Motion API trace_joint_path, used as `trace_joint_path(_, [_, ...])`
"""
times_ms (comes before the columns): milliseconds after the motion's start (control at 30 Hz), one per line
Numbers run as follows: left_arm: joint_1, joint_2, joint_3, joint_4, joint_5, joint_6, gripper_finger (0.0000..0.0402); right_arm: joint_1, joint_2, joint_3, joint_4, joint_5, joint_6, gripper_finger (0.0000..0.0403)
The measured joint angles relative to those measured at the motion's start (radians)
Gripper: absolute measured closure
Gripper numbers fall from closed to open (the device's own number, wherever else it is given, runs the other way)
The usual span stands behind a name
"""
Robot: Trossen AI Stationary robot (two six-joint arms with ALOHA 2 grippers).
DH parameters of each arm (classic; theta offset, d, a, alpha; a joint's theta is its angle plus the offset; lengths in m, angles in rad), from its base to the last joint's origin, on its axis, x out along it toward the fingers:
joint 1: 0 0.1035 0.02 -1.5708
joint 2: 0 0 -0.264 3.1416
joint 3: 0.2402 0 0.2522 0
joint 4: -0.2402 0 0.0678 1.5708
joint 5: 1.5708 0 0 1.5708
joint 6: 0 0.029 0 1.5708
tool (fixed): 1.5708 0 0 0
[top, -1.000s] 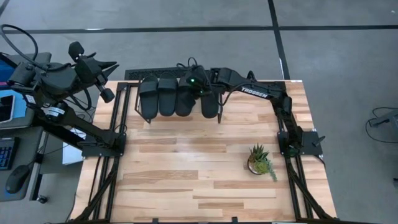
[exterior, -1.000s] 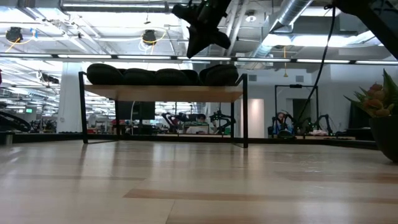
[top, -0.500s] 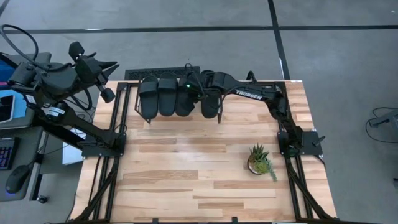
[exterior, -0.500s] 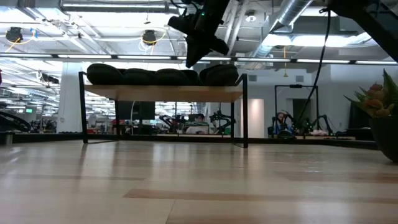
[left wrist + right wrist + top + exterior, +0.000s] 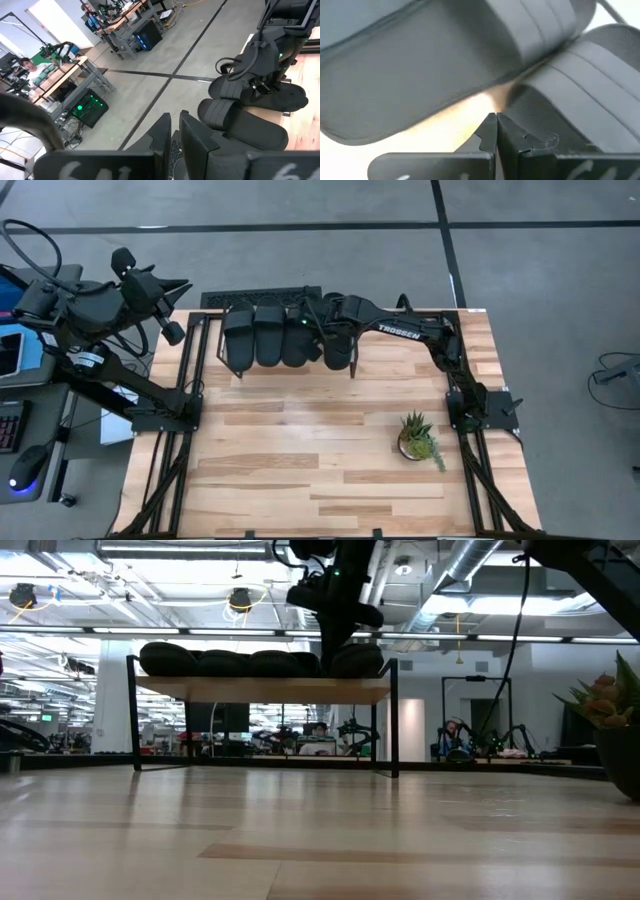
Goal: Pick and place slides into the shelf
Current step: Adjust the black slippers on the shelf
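Basically all four slides (image 5: 288, 340) sat side by side on the shelf (image 5: 262, 690), upper middle of the high view, so placement looked done. Right gripper (image 5: 312, 330) hung over the gap between the third and fourth slide, fingers (image 5: 495, 131) pressed together, holding nothing. Left gripper (image 5: 172, 308) was parked at upper left, nearly closed, empty. Next move was likely a nudge to square the row, or retract clear.

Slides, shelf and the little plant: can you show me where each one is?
slides (image 5: 255, 337), high view, strap of the second sandal from the left.
shelf (image 5: 262, 690), low view, front edge of the wood plank.
plant (image 5: 417, 435), high view, green leaves.
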Motion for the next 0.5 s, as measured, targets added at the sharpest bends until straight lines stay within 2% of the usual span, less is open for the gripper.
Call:
trace_joint_path(133, [0.0,0.0,0.0,0.0,0.0,0.0,0.0372,0.0,0.0,0.0,-0.005,0.009,0.01,0.0403])
trace_joint_path(367, [0.0,0.0,0.0,0.0,0.001,-0.001,0.0372,0.011,0.0,0.0,0.149,-0.076,0.008,0.0403])
trace_joint_path(500, [0.0,0.0,0.0,0.0,0.002,-0.001,0.0372,0.003,0.0,0.0,0.152,-0.064,0.0,0.0403])
